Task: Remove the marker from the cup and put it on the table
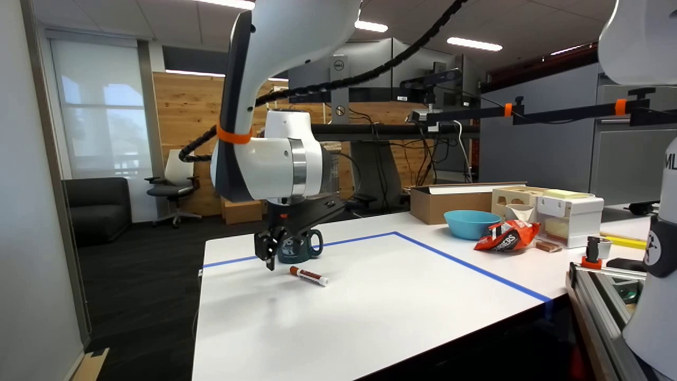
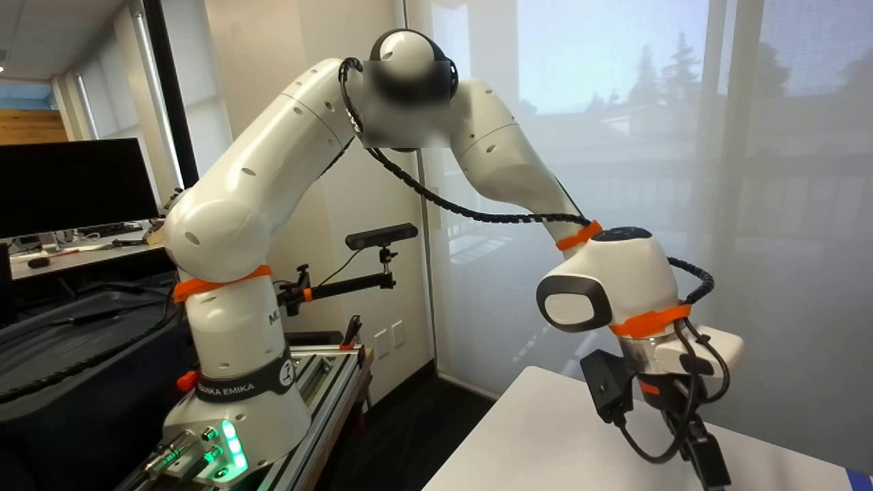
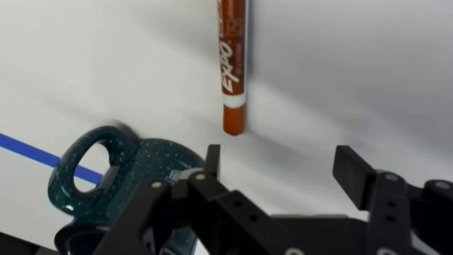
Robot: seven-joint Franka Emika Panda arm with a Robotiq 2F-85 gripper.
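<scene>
The marker (image 1: 309, 276) lies flat on the white table (image 1: 381, 317), with a brown-red cap and a white end. In the wrist view the marker (image 3: 233, 60) points down the picture, its cap just beyond my fingertips. The dark teal cup (image 1: 296, 250) stands upright on the table beside the marker, handle out to the side. In the wrist view the cup (image 3: 159, 159) is at lower left, partly hidden by a finger. My gripper (image 3: 279, 166) is open and empty, a little above the table near the cup. It also shows in both exterior views (image 1: 268, 253) (image 2: 709, 467).
A blue tape line (image 1: 465, 264) runs across the table behind the cup. At the table's far side are a light blue bowl (image 1: 470, 224), a red snack bag (image 1: 508, 236), a cardboard box (image 1: 449, 205) and a white box (image 1: 568, 217). The robot base (image 2: 239, 416) stands beside the table.
</scene>
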